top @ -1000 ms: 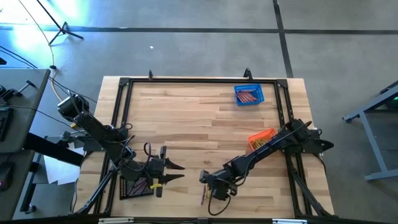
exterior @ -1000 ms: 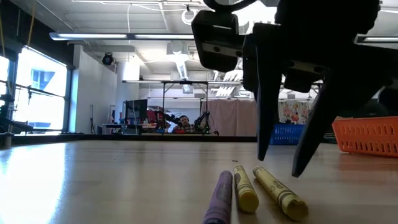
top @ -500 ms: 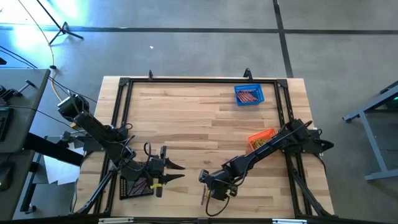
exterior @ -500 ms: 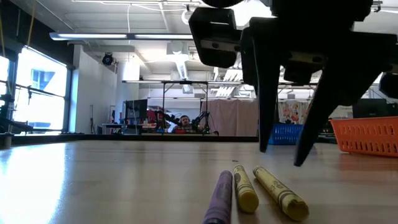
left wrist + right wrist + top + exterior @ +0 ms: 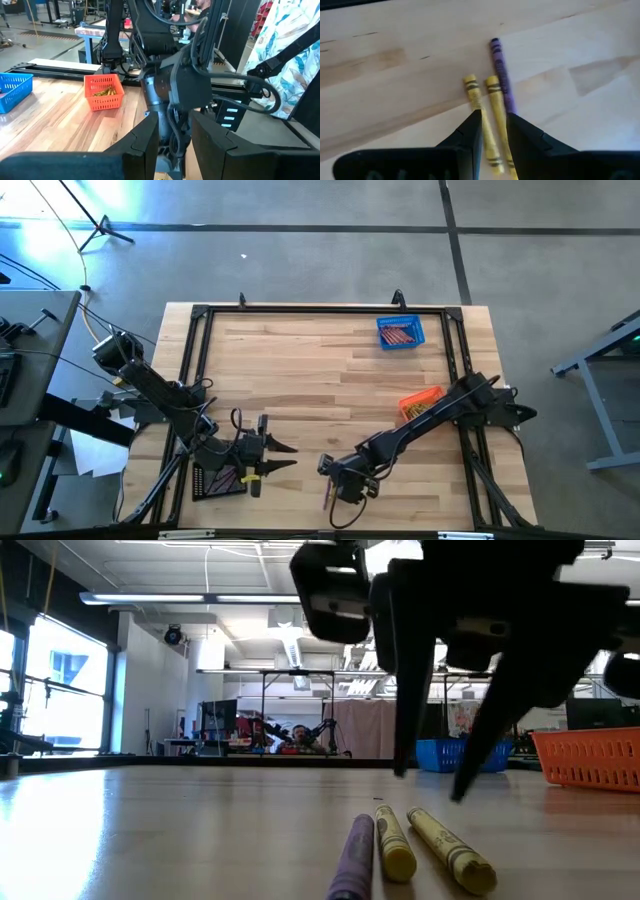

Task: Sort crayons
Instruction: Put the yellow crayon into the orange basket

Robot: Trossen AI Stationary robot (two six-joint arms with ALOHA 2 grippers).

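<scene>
Three crayons lie side by side on the table near its front edge: one purple [image 5: 352, 858] and two yellow [image 5: 395, 843] [image 5: 450, 852]. They also show in the right wrist view: purple [image 5: 500, 75], yellow [image 5: 496, 107], yellow [image 5: 472, 92]. My right gripper [image 5: 430, 785] hangs open just above them, fingers pointing down, touching nothing; it also shows in the high view [image 5: 337, 490]. My left gripper [image 5: 283, 455] is open and empty, beside the black basket [image 5: 218, 481] at the front left.
An orange basket [image 5: 420, 402] with yellow crayons stands right of centre. A blue basket [image 5: 400, 333] with red-orange crayons stands at the back, right of centre. The black basket holds a few crayons. A black frame [image 5: 300, 310] runs round the table.
My right gripper has risen a little and shifted slightly toward the table's left edge above the crayons. The crayons have stayed where they were.
</scene>
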